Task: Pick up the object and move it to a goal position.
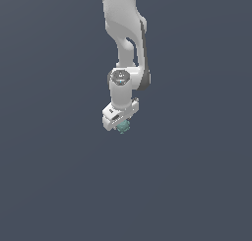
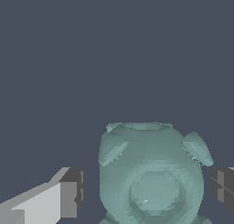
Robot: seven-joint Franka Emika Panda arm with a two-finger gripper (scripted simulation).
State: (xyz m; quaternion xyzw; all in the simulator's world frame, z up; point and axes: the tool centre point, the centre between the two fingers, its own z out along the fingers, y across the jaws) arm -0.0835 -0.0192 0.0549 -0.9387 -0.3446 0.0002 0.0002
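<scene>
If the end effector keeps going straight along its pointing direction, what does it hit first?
The teal-green blob: it sits between the fingers of the end effector, right in line. Both pads appear to stand clear of it. Beyond it only plain dark background shows; depth is unclear.

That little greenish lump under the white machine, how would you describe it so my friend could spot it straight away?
Start at the white robot arm hanging down the middle of the plain dark grey scene and follow it to the gripper at its lower end. The small pale teal-green blob sits right there between the fingers. It is the only coloured thing around, lumpy and bumpy, narrower than the gripper.
</scene>
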